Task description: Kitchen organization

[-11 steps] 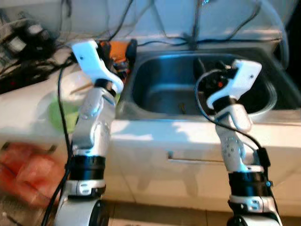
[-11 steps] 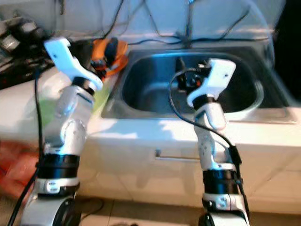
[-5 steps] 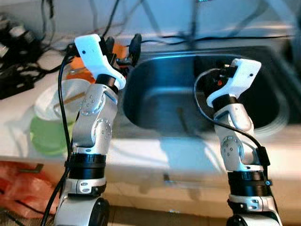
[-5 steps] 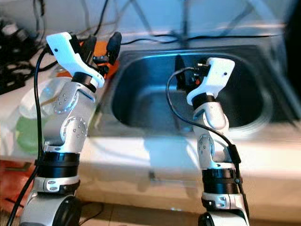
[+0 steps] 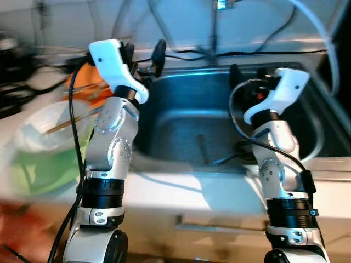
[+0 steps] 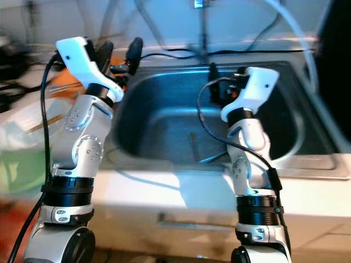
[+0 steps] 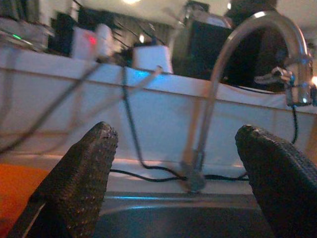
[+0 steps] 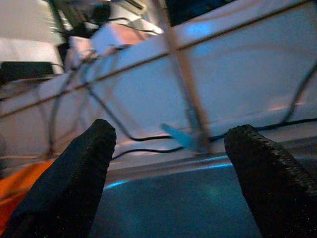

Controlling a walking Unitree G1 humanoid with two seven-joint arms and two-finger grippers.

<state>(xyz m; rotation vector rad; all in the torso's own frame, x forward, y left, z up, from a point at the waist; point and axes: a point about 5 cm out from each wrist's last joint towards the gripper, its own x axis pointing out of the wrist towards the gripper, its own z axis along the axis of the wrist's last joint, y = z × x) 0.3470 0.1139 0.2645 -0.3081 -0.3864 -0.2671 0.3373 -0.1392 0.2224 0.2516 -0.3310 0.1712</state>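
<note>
Sink (image 5: pixel 181 137) lies below both empty, spread tools (image 7: pixel 178 163) (image 8: pixel 163 163); blurred bowls (image 5: pixel 49 131) left.

I stand at a steel sink (image 5: pixel 181 137) set into a white counter (image 5: pixel 181 189). My left gripper (image 5: pixel 143 57) is raised over the sink's left rim, its two black fingers spread apart and holding nothing. My right gripper (image 5: pixel 241 74) hangs above the basin, near its back wall; its fingers are spread too, and empty. On the counter to my left, blurred, sits a white bowl (image 5: pixel 46 123) with chopsticks (image 5: pixel 71 118) resting across it, on something green (image 5: pixel 38 170). A faucet (image 5: pixel 215 33) rises behind the sink, and black cables (image 5: pixel 181 53) run along the back ledge.
</note>
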